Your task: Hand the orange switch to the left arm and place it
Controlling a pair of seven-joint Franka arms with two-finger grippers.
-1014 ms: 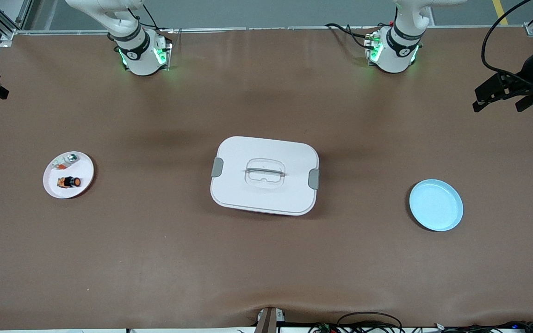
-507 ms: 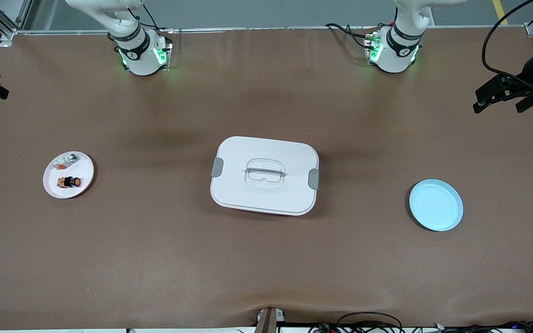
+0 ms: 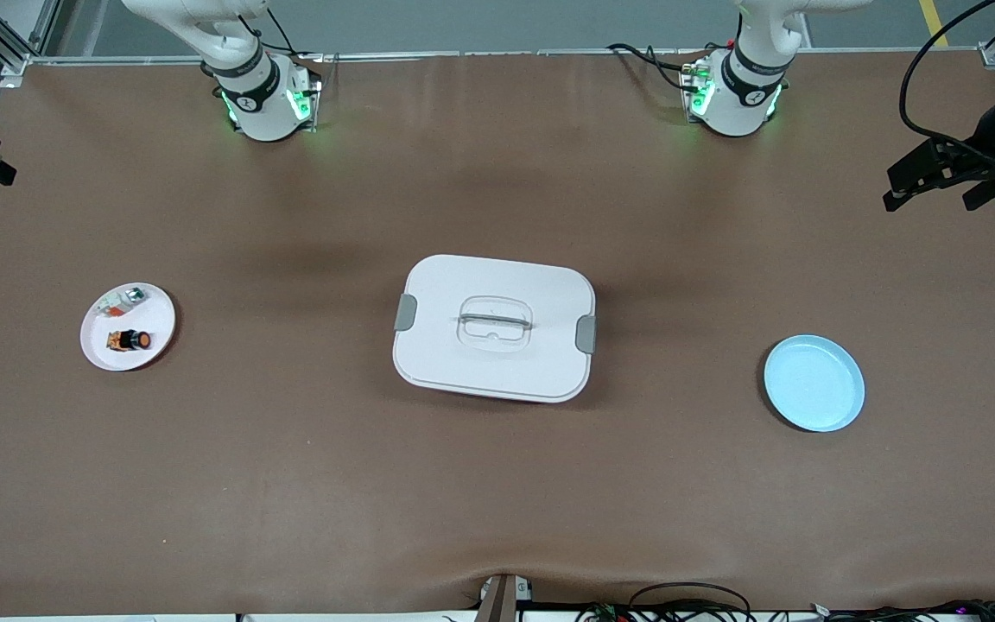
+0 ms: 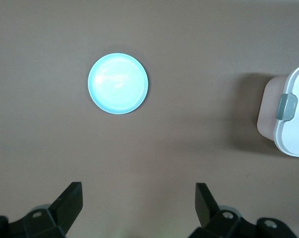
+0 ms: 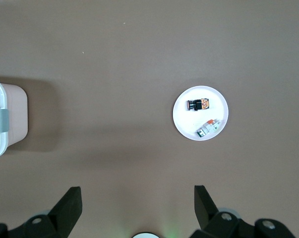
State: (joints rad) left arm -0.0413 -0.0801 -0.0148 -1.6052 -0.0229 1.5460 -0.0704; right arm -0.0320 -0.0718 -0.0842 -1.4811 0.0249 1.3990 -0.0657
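Brown table (image 3: 497, 484): white plate (image 3: 101, 355), box (image 3: 494, 327), blue plate (image 3: 814, 383), well apart.

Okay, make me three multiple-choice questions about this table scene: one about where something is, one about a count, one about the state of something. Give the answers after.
1. Where does the tiny black-bodied orange switch lie?
A. On the round white plate
B. On the round light blue plate
C. On the large white lidded box

2. How many small parts lie on the white plate?
A. One
B. Two
C. Four

3. How do the jaws of the left pincer stand?
A. Shut on the switch
B. Shut on nothing
C. Open, holding nothing

Answers:
1. A: the switch sits on the white plate toward the right arm's end of the table, beside the small whitish-green part.
2. B: only the switch and the whitish-green part are on it.
3. C: the left wrist view shows its fingers spread wide above bare table.
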